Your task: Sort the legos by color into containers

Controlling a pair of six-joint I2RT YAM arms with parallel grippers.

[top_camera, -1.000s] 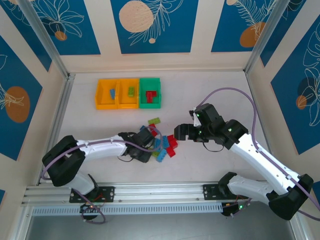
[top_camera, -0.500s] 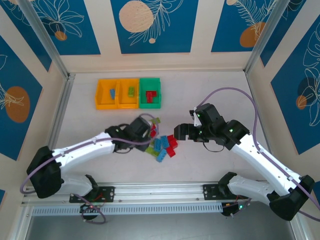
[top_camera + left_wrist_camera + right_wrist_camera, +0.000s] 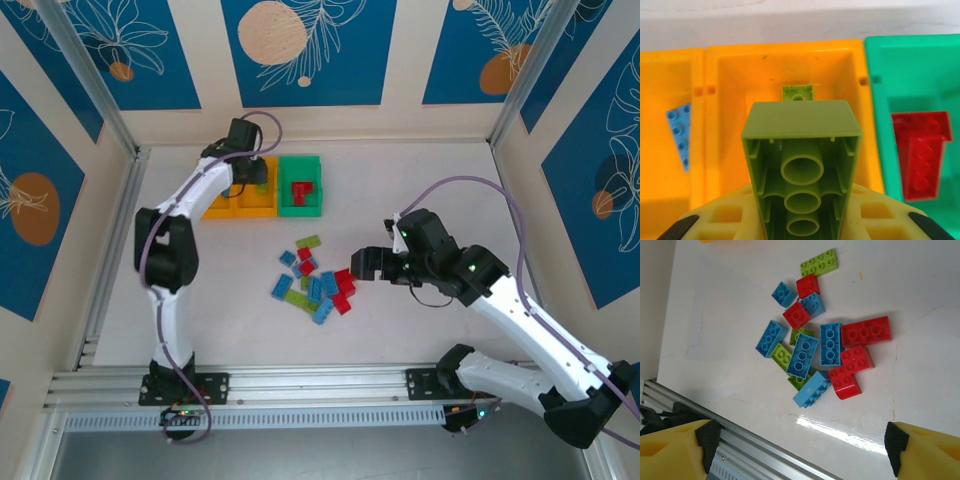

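Left gripper point(image 3: 802, 226) grips a lime brick point(image 3: 802, 150) above the middle bin point(image 3: 725, 100); right gripper point(image 3: 362, 263) stands wide open beside the pile point(image 3: 315, 280).
Held brick shows its underside tubes to the wrist camera. Middle bin, orange, has a second lime piece point(image 3: 797, 93) at its far wall. Left bin point(image 3: 655, 150), orange, holds a blue brick point(image 3: 680, 132); green bin point(image 3: 880, 125) holds red bricks point(image 3: 920, 152). Pile of loose blue, red and lime bricks lies mid-table point(image 3: 450, 180), just left of the right gripper; nothing between its fingers.
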